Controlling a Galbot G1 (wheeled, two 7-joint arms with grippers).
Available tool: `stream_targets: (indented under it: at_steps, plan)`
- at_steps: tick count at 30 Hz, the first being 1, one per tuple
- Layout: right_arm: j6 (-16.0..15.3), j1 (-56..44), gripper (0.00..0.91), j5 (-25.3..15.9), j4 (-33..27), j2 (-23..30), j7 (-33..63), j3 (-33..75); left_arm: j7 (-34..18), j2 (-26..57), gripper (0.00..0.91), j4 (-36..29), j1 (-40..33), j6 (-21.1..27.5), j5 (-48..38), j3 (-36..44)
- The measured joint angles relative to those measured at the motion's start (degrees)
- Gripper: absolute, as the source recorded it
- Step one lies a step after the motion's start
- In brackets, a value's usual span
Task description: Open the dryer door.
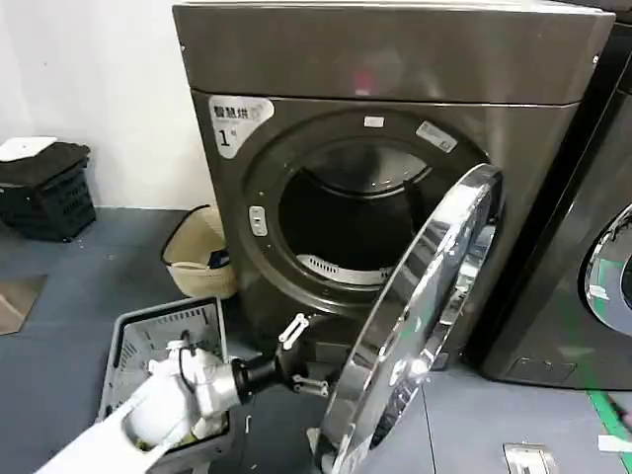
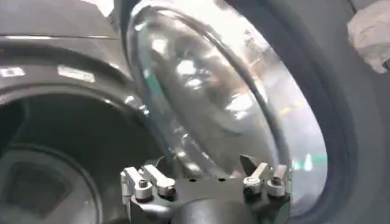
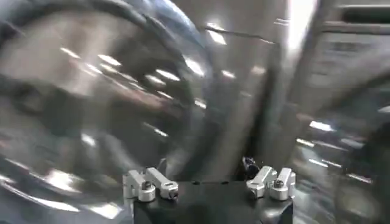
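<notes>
Lower left of the head view: the left gripper (image 1: 304, 357), fingers spread and grasping nothing, sits just beside the inner face of the dryer door (image 1: 420, 326), lower centre, which stands swung wide from the bronze-grey machine (image 1: 395, 59) marked "1". The right gripper (image 3: 210, 182) faces blurred chrome; its grip cannot be told

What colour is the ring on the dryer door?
Shiny chrome silver on the dryer door, clearest in the head view.
</notes>
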Motion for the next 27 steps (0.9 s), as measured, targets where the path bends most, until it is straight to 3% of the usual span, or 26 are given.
stream_targets:
  at_steps: [8,14,19,23,27]
  plan:
    - [-6.49,1.65,0.907,-11.0,-6.91,3.12,15.65,6.74,-0.04,-2.38,0.907,2.56,-6.64,0.72,-0.36,7.03]
    - [-11.0,2.54,0.907,-15.26,-10.63,4.7,21.92,11.4,-0.04,-4.79,0.907,4.51,-10.62,0.92,-0.62,11.81]
    - [-16.85,2.87,0.907,-18.52,-13.26,5.11,26.99,13.75,-0.09,-7.3,0.907,6.65,-14.43,1.39,-1.47,16.23]
    - [-20.68,3.6,0.907,-18.98,-14.18,5.85,30.43,15.47,-0.17,-9.78,0.907,8.88,-17.49,1.45,-1.72,19.61]
    - [-22.01,4.24,0.907,-20.47,-14.91,6.43,32.86,17.01,-0.16,-12.24,0.907,10.94,-20.36,1.7,-1.97,22.42]
